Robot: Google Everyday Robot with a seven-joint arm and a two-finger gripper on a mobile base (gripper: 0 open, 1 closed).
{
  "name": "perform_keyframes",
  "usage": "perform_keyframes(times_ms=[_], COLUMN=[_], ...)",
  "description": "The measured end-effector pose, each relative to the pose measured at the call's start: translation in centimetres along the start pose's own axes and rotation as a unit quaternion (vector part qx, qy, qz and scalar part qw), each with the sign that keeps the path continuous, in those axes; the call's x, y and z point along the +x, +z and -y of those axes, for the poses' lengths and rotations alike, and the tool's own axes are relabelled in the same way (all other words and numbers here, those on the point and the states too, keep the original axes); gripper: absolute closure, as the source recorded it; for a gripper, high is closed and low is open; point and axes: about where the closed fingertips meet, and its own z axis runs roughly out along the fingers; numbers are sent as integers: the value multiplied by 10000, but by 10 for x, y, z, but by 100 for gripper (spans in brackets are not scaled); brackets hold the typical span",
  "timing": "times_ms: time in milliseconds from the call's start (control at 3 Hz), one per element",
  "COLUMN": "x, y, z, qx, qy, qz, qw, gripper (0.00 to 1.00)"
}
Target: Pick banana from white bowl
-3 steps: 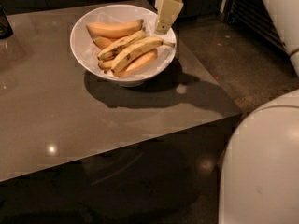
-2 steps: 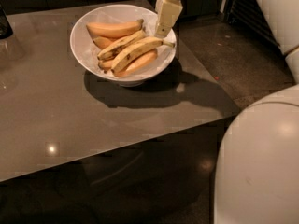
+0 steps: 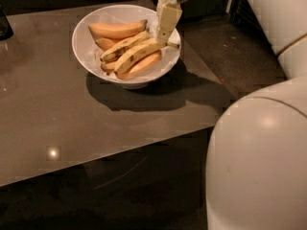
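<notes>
The white bowl [image 3: 91,56] stands on the glossy brown table at the upper middle. In it lies the banana [image 3: 139,54], long and pale yellow with dark marks, its thin stem pointing right toward the rim. A shorter speckled banana [image 3: 121,45] lies beside it, among smooth orange-peach fruits [image 3: 115,30]. The gripper [image 3: 166,28] hangs down over the bowl's right side, its cream tip just above the banana's stem end.
The table [image 3: 72,128] has its front edge running across the lower half, with dark floor below and to the right. A dark object [image 3: 5,25] stands at the table's far left. The robot's white body [image 3: 259,166] fills the lower right.
The gripper sits slightly lower and left in the picture. The gripper stays over the bowl's right side near the banana's stem end.
</notes>
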Motion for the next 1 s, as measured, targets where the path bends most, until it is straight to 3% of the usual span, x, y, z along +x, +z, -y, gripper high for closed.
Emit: perform_keyframes(times_ms=[1000], x=[-2], y=[28], z=[3], qx=[-213], qy=[-18], qz=[-177], qw=[9996], gripper=[28])
